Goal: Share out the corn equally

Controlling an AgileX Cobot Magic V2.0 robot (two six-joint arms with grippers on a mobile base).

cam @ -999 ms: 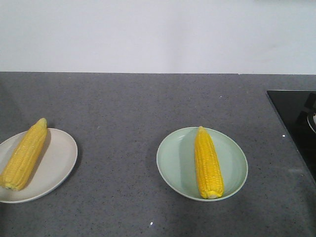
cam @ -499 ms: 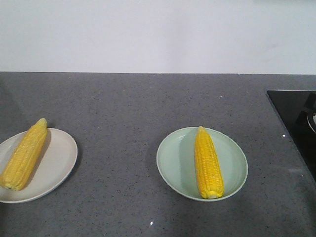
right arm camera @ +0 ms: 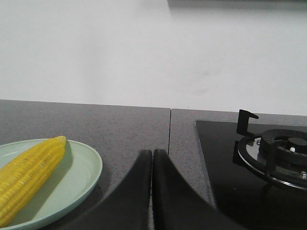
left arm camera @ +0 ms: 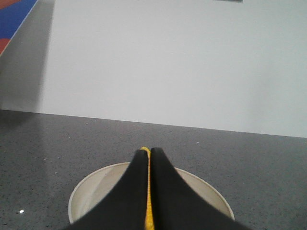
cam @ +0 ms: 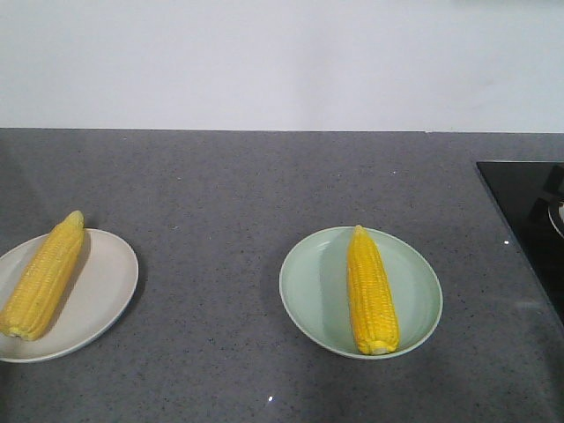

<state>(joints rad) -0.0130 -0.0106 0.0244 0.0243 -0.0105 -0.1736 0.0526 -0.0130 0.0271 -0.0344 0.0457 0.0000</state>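
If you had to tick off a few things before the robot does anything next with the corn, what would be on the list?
1. One cob per plate: ok. One cob on the white plate, one cob on the green plate.
2. Cobs resting inside the rims: cannot tell; the white plate is cut off at the edge.
3. Left gripper free: ok, shut, nothing held.
4. Right gripper free: ok, shut, nothing held.
5. Other cobs anywhere: cannot tell; only two show.
6. Right gripper apart from the stove burner: ok.

You have one corn cob (cam: 41,277) lying on the left plate (cam: 106,291), another cob (cam: 371,291) on the right plate (cam: 308,286), plates well apart on the counter (cam: 220,194); cooktop (cam: 529,211) at far right.
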